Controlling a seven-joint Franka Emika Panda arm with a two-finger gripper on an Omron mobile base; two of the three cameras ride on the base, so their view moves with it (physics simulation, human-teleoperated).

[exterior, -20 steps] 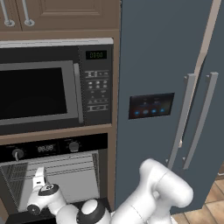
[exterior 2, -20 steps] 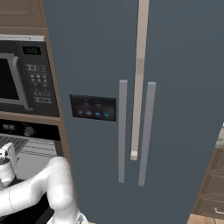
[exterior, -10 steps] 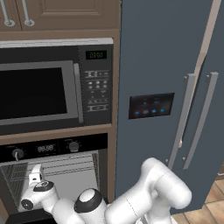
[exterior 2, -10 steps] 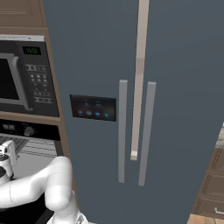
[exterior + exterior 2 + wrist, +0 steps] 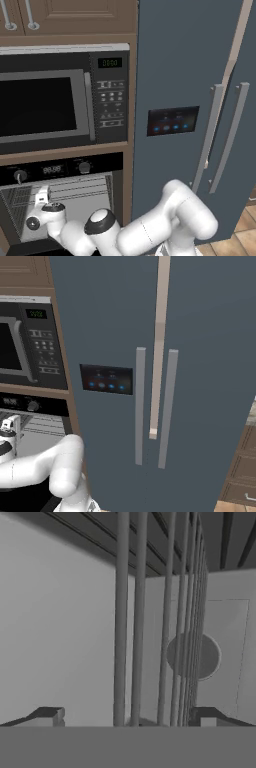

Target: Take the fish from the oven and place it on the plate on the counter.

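Inside the oven (image 5: 65,200), below the microwave (image 5: 60,105), my gripper (image 5: 127,717) sits spread wide w/ nothing held, aimed along the rack (image 5: 165,622) to hunt the fish; can't see it yet.

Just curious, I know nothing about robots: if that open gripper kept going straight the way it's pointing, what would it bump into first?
Probably the rack bars inside the oven: they run close ahead of the gripper. Depth is hard to judge.
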